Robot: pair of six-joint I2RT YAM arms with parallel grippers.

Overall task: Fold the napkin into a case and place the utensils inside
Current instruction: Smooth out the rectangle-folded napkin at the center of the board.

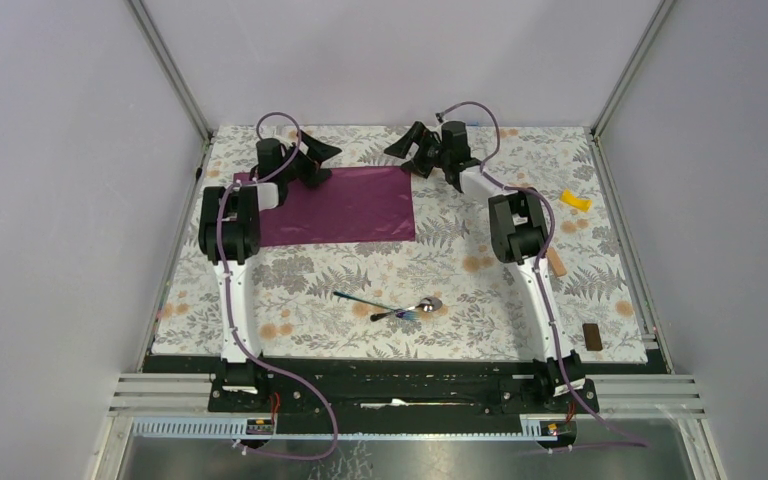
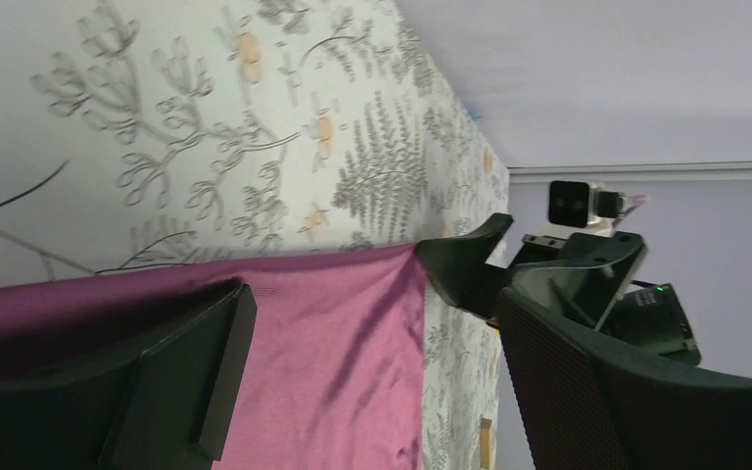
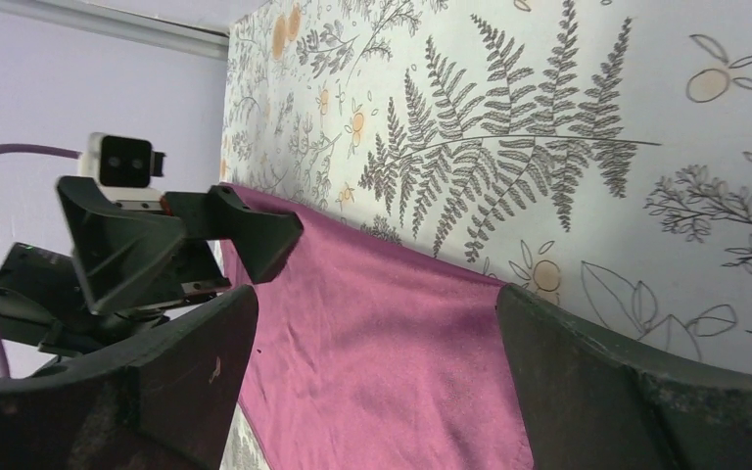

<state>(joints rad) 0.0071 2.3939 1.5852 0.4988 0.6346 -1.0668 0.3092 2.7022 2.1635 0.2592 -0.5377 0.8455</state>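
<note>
The dark purple napkin [image 1: 340, 205] lies spread flat on the floral tablecloth at the back left; no case is in view. My left gripper [image 1: 316, 155] hovers open over the middle of the napkin's far edge, its fingers [image 2: 186, 382] straddling the cloth [image 2: 338, 343]. My right gripper [image 1: 410, 150] hovers open by the far right corner, with the napkin [image 3: 382, 343] between its fingers [image 3: 587, 382]. Each wrist view shows the other gripper's tip close by. The utensils lie crossed nearer the front: a silver spoon [image 1: 422, 305] and a thin bluish-handled piece [image 1: 360, 298].
A small yellow piece [image 1: 575, 200] lies at the right rear. A light wooden piece [image 1: 557, 262] rests beside the right arm. A small brown block [image 1: 591, 336] sits near the front right corner. Metal frame posts and walls bound the table.
</note>
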